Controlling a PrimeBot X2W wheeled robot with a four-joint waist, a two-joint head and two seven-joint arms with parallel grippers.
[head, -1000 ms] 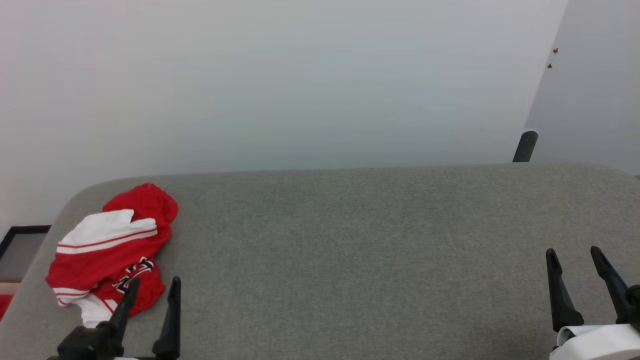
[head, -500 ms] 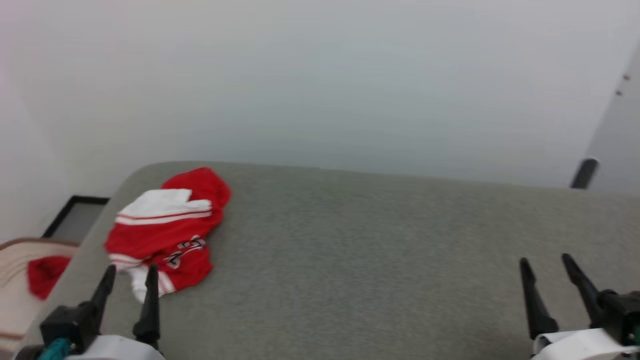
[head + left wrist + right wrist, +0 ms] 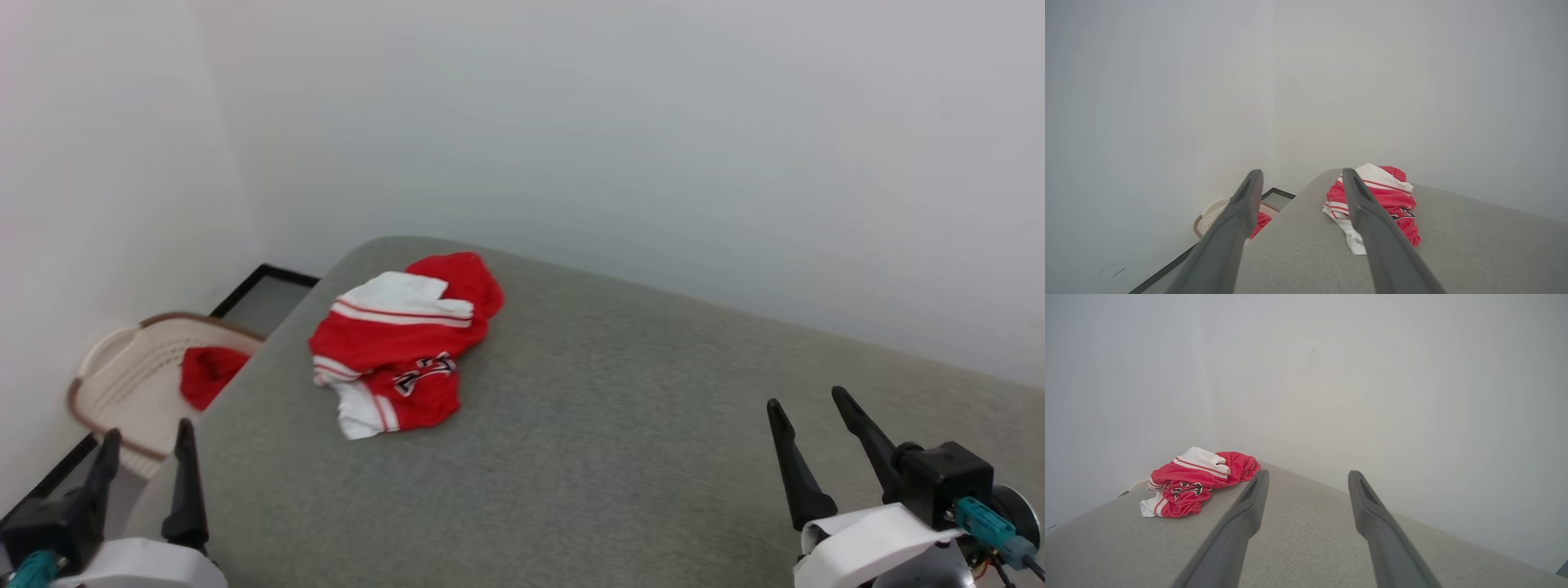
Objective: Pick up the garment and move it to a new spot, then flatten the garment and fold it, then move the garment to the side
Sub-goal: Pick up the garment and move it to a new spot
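Garment (image 3: 398,347): crumpled heap on the grey table (image 3: 620,425), near its far-left corner. White sleeve on top, chest lettering partly visible.
Left end effector (image 3: 147,433): fingers apart, nothing held, high over the table's near-left edge, well apart from the garment.
Right end effector (image 3: 804,400): fingers apart, nothing held, over the table's near-right side.
Basket (image 3: 122,359): on the floor left of the table, small red cloth (image 3: 208,371) inside.

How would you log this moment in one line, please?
stage: pre-grasp | garment: crumpled on table, untouched | left gripper: open, empty | right gripper: open, empty | basket: holds red cloth
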